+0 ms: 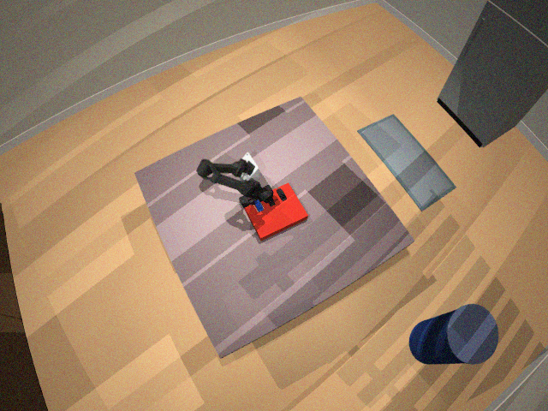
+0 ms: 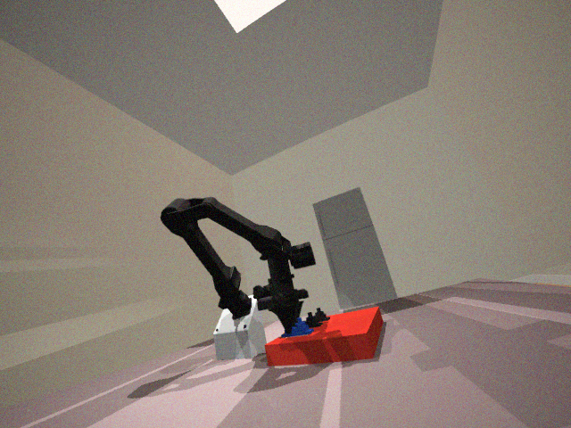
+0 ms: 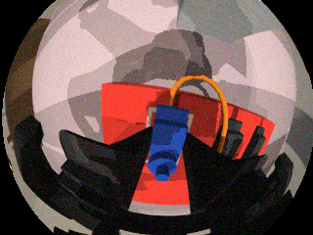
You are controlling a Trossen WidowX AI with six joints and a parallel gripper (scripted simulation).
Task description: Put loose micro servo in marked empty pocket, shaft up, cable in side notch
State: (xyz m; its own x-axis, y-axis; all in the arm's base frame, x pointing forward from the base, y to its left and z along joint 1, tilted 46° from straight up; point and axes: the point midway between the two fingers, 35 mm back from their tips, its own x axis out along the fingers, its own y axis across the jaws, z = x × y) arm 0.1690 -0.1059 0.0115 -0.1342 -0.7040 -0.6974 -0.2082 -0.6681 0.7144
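The blue micro servo [image 1: 259, 205] [image 2: 300, 327] [image 3: 170, 132] is upright, its output shaft towards the wrist camera. My gripper [image 3: 167, 133] is shut on its sides. The servo stands at the white-marked pocket [image 3: 151, 117] on the red deck [image 1: 282, 217] [image 2: 341, 342] [image 3: 124, 103]. Its lower body is out of sight and its ears look at or just above the deck; whether they lie flat I cannot tell. The orange cable [image 3: 197, 76] arches from the servo's far end to the right and down behind a finger. The side notch is hidden.
Black servos [image 1: 281, 193] [image 2: 318, 317] [image 3: 234, 134] stand in the deck close beside my right finger in the wrist view. The arm's pale base [image 1: 250, 163] [image 2: 235, 342] is beside the deck. A dark blue cylinder [image 1: 473, 334] and a grey cabinet [image 1: 495, 70] [image 2: 355, 251] are far off.
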